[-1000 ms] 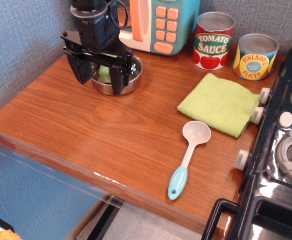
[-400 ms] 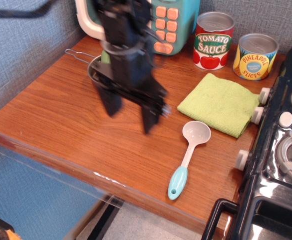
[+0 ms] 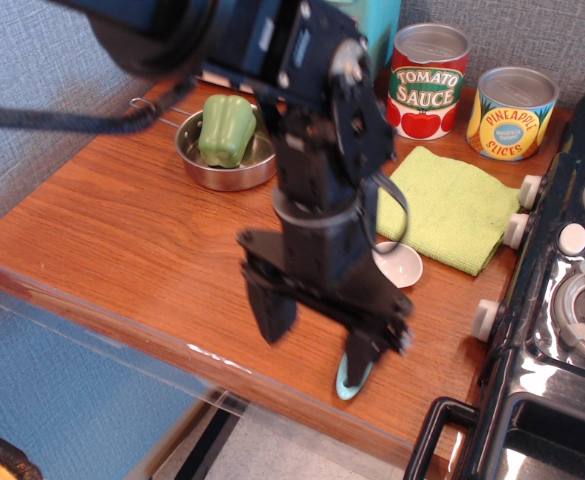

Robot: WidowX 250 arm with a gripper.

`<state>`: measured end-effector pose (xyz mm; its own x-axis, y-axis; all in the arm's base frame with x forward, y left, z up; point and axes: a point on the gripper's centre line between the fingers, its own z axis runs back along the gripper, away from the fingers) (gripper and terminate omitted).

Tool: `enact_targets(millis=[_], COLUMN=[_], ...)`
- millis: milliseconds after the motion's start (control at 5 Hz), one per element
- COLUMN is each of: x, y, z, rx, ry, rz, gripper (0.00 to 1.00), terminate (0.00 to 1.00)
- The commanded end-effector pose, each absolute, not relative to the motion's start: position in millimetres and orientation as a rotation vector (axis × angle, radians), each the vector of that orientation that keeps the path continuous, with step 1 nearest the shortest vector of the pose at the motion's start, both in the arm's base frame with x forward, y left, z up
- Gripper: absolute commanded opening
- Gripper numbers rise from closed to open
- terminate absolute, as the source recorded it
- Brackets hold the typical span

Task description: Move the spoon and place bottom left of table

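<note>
The spoon lies on the wood-grain table (image 3: 122, 240) near its front right. Only part of its white bowl (image 3: 404, 266) and the tip of its light blue handle (image 3: 348, 382) show. My black gripper (image 3: 317, 340) hangs over the spoon's stem and hides it. Its two fingers point down and stand apart, open and empty, one finger (image 3: 270, 310) left of the stem and the other over the handle end. I cannot tell how high it is above the spoon.
A steel bowl (image 3: 222, 172) with a green pepper (image 3: 225, 130) sits at the back left. A green cloth (image 3: 447, 208), a tomato sauce can (image 3: 427, 80) and a pineapple can (image 3: 512, 112) are at the back right. A black toy stove (image 3: 562, 300) borders the right edge.
My gripper has swept from over the steel bowl at the back left to the front right, now above the spoon. The pepper in the bowl is uncovered. The spoon has not moved.
</note>
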<state>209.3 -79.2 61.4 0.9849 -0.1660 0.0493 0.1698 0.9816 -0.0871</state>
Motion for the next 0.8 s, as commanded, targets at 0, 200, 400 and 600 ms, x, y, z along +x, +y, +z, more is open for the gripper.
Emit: enact_targets(millis=[0, 200, 400, 600], x=[205.9, 207.9, 215.5, 227.3], y=[-88.9, -96.1, -102.2, -102.7], z=[36.2, 27.5, 27.2, 31.1], rx=[-0.045, -0.016, -0.008, -0.012], ry=[-0.04, -0.078, -0.105, -0.118], rz=[-0.095, -0.055, -0.046, -0.025], gripper=[1.0, 1.0, 1.0, 1.0], terminate=[0.0, 0.0, 0.0, 0.0])
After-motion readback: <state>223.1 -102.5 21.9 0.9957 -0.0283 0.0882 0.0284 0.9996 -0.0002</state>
